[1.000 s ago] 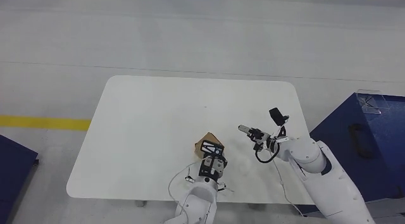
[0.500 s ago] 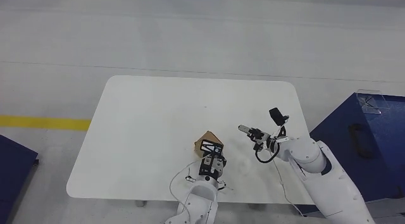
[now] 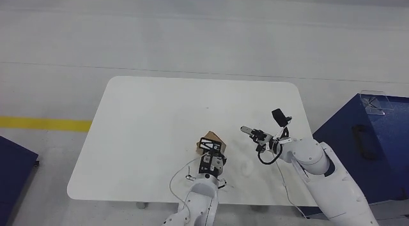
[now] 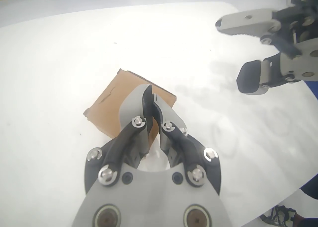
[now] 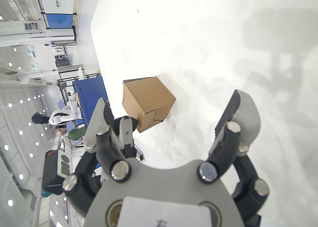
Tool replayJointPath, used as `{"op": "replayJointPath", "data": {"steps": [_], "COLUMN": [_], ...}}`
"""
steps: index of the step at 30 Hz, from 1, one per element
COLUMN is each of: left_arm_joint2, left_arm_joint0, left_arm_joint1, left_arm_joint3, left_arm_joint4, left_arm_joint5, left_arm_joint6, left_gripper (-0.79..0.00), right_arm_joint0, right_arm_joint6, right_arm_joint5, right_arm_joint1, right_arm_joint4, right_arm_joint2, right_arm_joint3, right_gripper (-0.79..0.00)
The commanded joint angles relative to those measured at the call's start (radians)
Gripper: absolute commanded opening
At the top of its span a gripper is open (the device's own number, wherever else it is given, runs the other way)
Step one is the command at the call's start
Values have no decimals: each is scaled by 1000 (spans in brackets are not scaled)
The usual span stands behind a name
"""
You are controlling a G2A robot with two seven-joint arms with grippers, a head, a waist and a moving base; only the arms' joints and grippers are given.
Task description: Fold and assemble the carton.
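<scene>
A small brown carton (image 3: 216, 139) stands closed up as a cube near the front middle of the white table (image 3: 153, 117). In the right wrist view the carton (image 5: 146, 99) shows a folded seam on its near face. My left gripper (image 4: 151, 92) is shut with nothing between its fingers; its tips are over the carton (image 4: 106, 111), at its near side. From the top view, the left gripper (image 3: 210, 151) sits over the near side of the box. My right gripper (image 5: 171, 111) is open and hangs in the air apart from the carton, to its right (image 3: 246, 130).
Free white tabletop lies left of and beyond the carton. A blue cabinet (image 3: 364, 136) stands off the table's right side. Another blue box (image 3: 13, 162) sits on the floor to the left. A thin cable (image 3: 182, 178) trails near the front edge.
My left wrist has shifted slightly forward over the carton. The right arm has stayed still.
</scene>
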Motion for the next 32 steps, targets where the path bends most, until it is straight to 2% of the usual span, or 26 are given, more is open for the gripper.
{"op": "replayJointPath", "data": {"steps": [1,5,11,14,17,21,22,23,24,25,26,27,28,32], "left_arm_joint2": [2,-6,-22,-21,-30,-52,-59,-68,-73,-73,-73,-74,-74,-73], "left_arm_joint0": [3,42,23,22,67,174,198,221,237,237,234,239,239,236], "left_arm_joint1": [-4,-1,-3,-8,-5,9,13,16,18,18,18,18,18,18], "left_arm_joint3": [-15,-61,-16,-22,-98,-224,-252,-277,-294,-294,-293,-297,-297,-294], "left_arm_joint4": [-5,-1,10,3,9,30,40,52,56,56,55,56,57,56], "left_arm_joint5": [10,11,3,13,33,38,39,51,66,66,62,67,68,66], "left_arm_joint6": [23,81,8,20,112,239,260,280,293,293,291,295,295,293], "left_gripper": [-785,-785,-785,-785,-785,-785,-748,-477,0,0,-773,-761,-716,-436], "right_arm_joint0": [0,0,0,0,0,0,0,0,0,0,0,0,0,0], "right_arm_joint6": [0,0,0,0,0,0,0,0,0,0,0,0,0,0], "right_arm_joint5": [0,0,0,0,0,0,0,0,0,0,0,0,0,0], "right_arm_joint1": [0,0,0,0,0,0,0,0,0,0,0,0,0,0], "right_arm_joint4": [0,0,0,0,0,0,0,0,0,0,0,0,0,0], "right_arm_joint2": [0,0,0,0,0,0,0,0,0,0,0,0,0,0], "right_arm_joint3": [0,0,0,0,0,0,0,0,0,0,0,0,0,0], "right_gripper": [0,0,0,0,0,0,0,0,0,0,-1,-1,0,0]}}
